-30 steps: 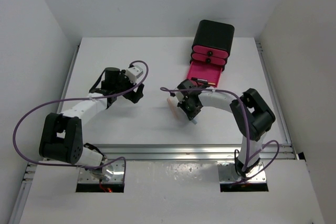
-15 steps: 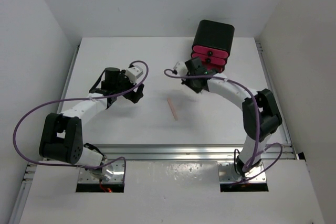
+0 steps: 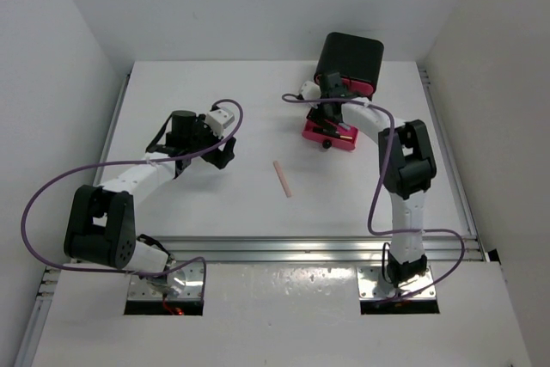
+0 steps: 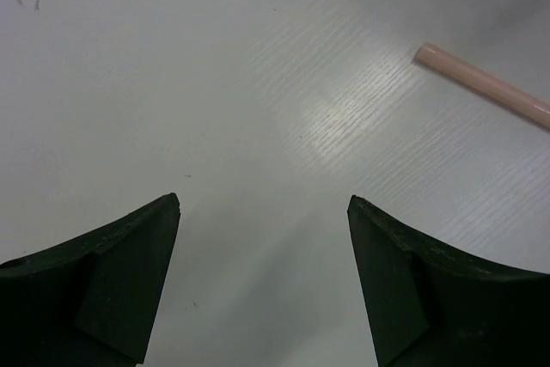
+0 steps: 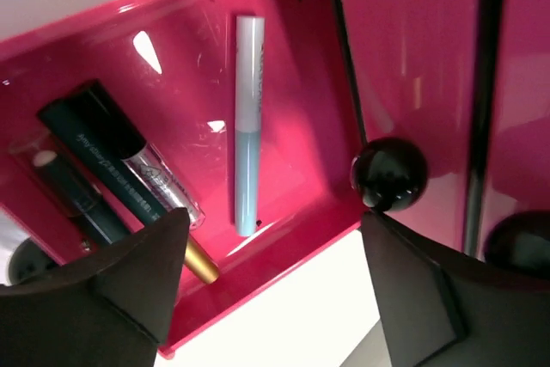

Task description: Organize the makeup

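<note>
Now | right gripper (image 5: 273, 217) spread wide over pink drawer (image 5: 292, 23) | blue stick (image 5: 248, 126) lies inside, ungripped | left gripper (image 4: 264, 199) spread above table (image 4: 172, 83), pink stick (image 4: 481, 88) near

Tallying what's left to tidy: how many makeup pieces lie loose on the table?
1: the pink stick, near the middle of the table, touching nothing. The blue stick and others lie in the open pink drawer; more may be hidden from view.

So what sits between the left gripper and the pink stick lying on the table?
Nothing: only bare white table separates the left gripper from the pink stick, clearest in the left wrist view.
</note>
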Tool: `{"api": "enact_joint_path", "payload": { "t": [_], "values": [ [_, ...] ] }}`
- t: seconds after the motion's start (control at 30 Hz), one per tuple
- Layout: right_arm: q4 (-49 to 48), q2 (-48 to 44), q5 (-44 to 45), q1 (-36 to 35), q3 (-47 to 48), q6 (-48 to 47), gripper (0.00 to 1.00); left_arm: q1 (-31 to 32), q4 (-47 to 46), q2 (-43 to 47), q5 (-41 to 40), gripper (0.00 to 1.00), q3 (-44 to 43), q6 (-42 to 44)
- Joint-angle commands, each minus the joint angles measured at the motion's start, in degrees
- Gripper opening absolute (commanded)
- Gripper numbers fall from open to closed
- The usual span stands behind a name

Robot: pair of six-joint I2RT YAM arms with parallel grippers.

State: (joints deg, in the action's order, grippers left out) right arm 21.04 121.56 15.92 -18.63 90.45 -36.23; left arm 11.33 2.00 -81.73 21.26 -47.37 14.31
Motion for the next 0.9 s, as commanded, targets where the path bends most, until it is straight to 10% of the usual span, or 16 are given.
{"api": "enact_joint_path", "payload": {
  "t": [0.0, 0.37, 0.67, 0.87],
  "values": [
    [-4.25, -5.09, -0.72, -0.44, 0.69, -0.96, 0.82, 0.53, -2.0, 1.31, 0.28, 0.85, -0.7, 0.02],
    [-3.35, -18.1, -11.16, -10.08, -12.3, 35.32, 0.81, 0.53, -2.0, -0.27, 0.28, 0.85, -1.23, 0.02],
    [-2.14, -10.38, -15.66, -21.62, -14.69, 42.29, 0.86, 0.53, -2.53, 0.78, -1.83, 0.85, 0.52, -1.82],
    [-1.88, -4.5, -17.31, -21.53, -15.57, 42.03, 0.67, 0.53, -2.53, 2.01, -1.83, 0.85, 2.37, -2.35]
  ]
}}
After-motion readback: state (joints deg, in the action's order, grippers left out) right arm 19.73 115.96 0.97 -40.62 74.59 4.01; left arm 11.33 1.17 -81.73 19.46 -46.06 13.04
